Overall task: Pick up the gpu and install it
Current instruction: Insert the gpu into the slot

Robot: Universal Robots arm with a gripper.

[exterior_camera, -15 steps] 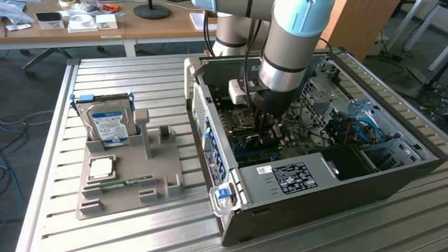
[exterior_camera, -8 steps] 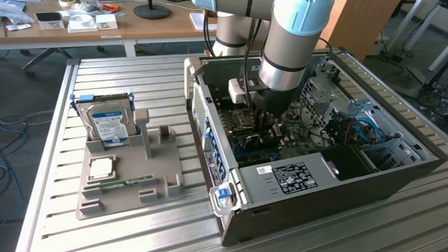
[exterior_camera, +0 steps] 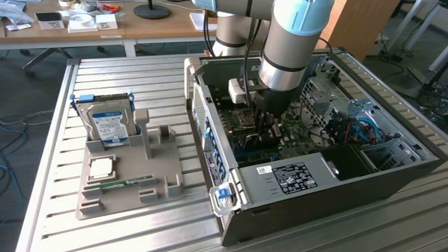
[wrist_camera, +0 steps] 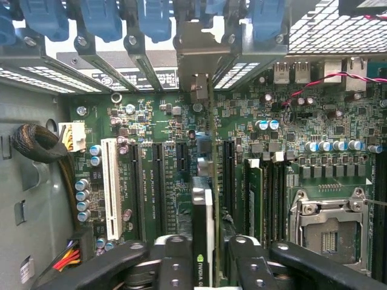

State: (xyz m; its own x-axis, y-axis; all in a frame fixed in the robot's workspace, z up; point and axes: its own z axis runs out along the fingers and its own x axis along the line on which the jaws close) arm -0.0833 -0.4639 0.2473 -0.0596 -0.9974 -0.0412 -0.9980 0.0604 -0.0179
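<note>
The gpu (wrist_camera: 202,241) is held edge-on between the fingers of the gripper (wrist_camera: 204,260), above the motherboard (wrist_camera: 169,157) slots inside the computer case (exterior_camera: 294,194). The card is judged light, stiff and fragile; its bare edges are to be gripped, never components.

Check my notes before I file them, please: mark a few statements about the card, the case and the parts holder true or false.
1. The tool is inside the open computer case. True.
2. The gpu lies on the grey parts holder. False: it stands on edge between the tool's fingers, over the motherboard.
3. The hard drive stands upright in the holder. True.
4. The CPU socket holds a fan. False: it is bare, with no cooler.
5. The green RAM stick is in the motherboard. False: it lies on the holder.
</note>
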